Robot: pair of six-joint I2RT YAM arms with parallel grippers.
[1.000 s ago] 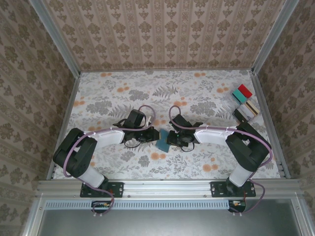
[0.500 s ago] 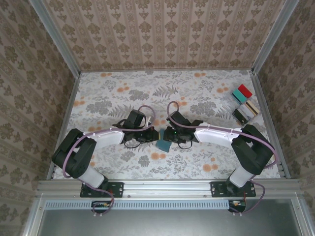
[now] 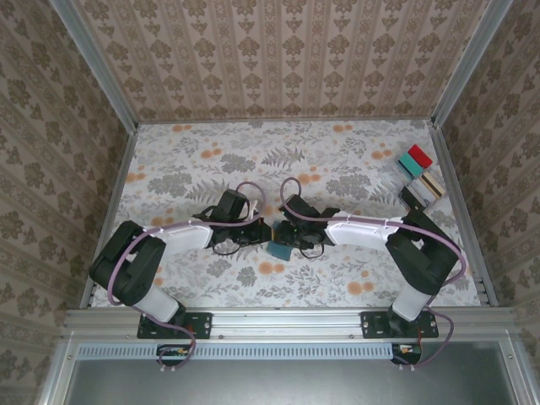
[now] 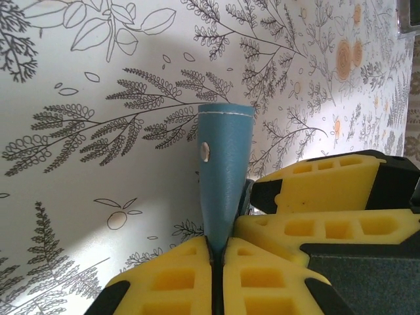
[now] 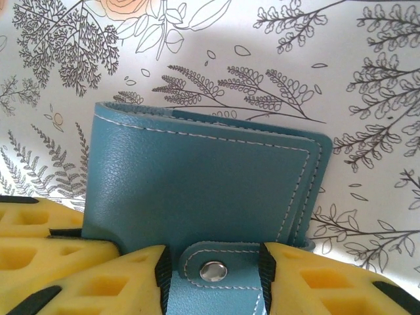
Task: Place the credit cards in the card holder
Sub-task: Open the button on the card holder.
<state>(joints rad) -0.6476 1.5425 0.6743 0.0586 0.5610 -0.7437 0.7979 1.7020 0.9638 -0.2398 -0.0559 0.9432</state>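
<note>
Two views differed: left gripper [image 4: 213, 248] clamped holder [image 4: 224, 164] edge-on; right gripper [image 5: 213, 256], parted, faced its stitched teal front, snap tab [image 5: 211, 279]

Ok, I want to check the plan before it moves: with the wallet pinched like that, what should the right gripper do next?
Probably close the right gripper on the snap tab and tug it open. The left gripper is shut on the card holder at its edge, the holder looks snapped closed, and the tab sits between the right gripper's open fingers.
</note>
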